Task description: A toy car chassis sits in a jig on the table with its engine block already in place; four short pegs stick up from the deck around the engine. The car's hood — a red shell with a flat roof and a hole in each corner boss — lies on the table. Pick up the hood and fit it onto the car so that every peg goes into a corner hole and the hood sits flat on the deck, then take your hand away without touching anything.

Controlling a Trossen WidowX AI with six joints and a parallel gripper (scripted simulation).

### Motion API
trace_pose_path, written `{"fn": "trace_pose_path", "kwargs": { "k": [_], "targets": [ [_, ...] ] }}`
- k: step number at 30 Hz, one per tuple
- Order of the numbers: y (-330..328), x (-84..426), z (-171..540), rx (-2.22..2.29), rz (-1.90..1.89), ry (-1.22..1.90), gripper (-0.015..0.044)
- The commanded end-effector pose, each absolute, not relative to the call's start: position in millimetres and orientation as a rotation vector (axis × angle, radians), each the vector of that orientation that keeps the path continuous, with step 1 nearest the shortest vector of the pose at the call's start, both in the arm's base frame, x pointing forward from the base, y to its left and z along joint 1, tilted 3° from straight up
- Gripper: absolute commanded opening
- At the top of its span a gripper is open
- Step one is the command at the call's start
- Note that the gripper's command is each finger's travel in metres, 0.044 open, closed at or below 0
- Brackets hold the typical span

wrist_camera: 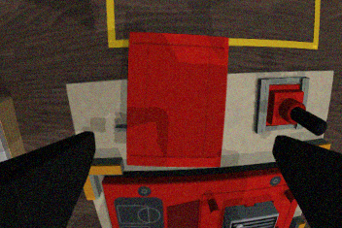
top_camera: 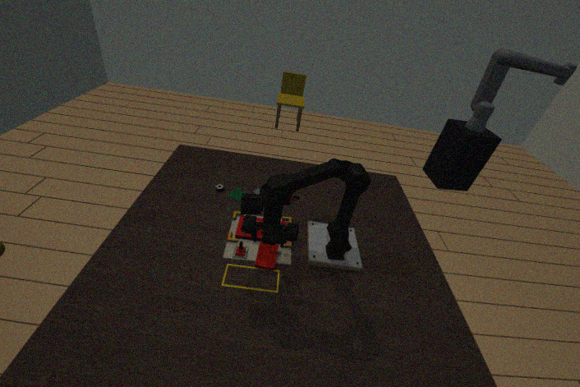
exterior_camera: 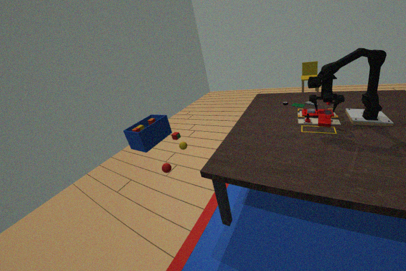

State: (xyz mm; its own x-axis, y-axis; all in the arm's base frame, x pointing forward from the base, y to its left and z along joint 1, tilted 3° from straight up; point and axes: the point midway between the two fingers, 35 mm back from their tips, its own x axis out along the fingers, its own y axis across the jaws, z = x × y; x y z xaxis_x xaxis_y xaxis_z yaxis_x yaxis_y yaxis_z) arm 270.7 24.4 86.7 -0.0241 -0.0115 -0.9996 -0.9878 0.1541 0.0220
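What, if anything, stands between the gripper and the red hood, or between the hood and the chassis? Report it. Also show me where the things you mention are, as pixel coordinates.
Nothing visible blocks the gripper [top_camera: 265, 235] [exterior_camera: 325, 109] [wrist_camera: 188, 145] from the hood [top_camera: 267, 255] [exterior_camera: 324, 118] [wrist_camera: 177, 100], or the hood from the chassis [wrist_camera: 189, 192]; the black-handled red part [wrist_camera: 286, 105] sits beside the hood.

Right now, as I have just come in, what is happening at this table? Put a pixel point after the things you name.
A black robot arm [top_camera: 306, 175] [exterior_camera: 344, 58] is fitting a toy car together. Its hand [exterior_camera: 324, 110] [wrist_camera: 188, 145] is open and holds nothing, above the work area. The red hood [top_camera: 267, 255] [exterior_camera: 324, 118] [wrist_camera: 177, 100] lies beside the chassis [wrist_camera: 194, 190], not yet fitted onto it.
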Motion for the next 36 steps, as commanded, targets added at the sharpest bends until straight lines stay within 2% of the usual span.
{"fn": "trace_pose_path", "kwargs": {
  "k": [1, 36],
  "targets": [
    [23, 270, 83, -1.094, 1.101, 1.313, 0.0440],
    [24, 269, 58, -1.094, 1.101, 1.313, 0.0440]
  ]
}}
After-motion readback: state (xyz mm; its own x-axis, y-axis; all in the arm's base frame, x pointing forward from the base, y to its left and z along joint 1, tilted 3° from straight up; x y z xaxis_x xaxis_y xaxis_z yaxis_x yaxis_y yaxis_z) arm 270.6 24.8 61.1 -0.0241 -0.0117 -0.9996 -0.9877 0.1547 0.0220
